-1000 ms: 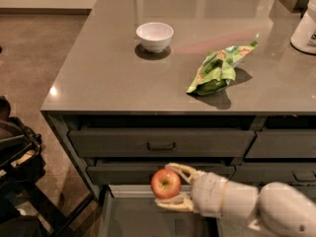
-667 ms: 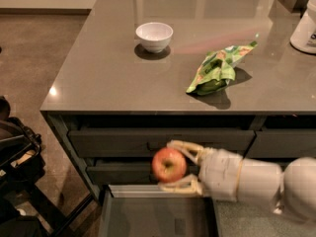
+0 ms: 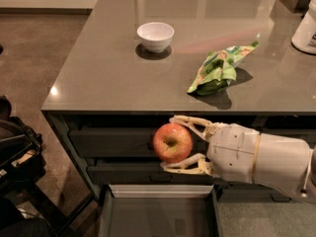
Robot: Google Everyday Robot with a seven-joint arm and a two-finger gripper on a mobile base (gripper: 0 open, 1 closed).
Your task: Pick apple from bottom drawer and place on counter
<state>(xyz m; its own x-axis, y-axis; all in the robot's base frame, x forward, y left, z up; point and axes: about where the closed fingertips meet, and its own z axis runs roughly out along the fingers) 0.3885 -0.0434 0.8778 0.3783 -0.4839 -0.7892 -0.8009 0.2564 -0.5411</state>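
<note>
Gripper (image 3: 169,143) at lower centre of frame, fingers clamped top and bottom on the apple (image 3: 172,142). Apple hangs above the open bottom drawer (image 3: 158,216), in front of the upper drawer fronts and below the counter (image 3: 103,73) edge. Looks like the carry step: pick done, place not yet. Next move calls for a lift clear of the counter lip, then a move up-frame over bare slab, avoiding the bowl (image 3: 155,35) and the green bag (image 3: 217,69); set it down, then let go.
</note>
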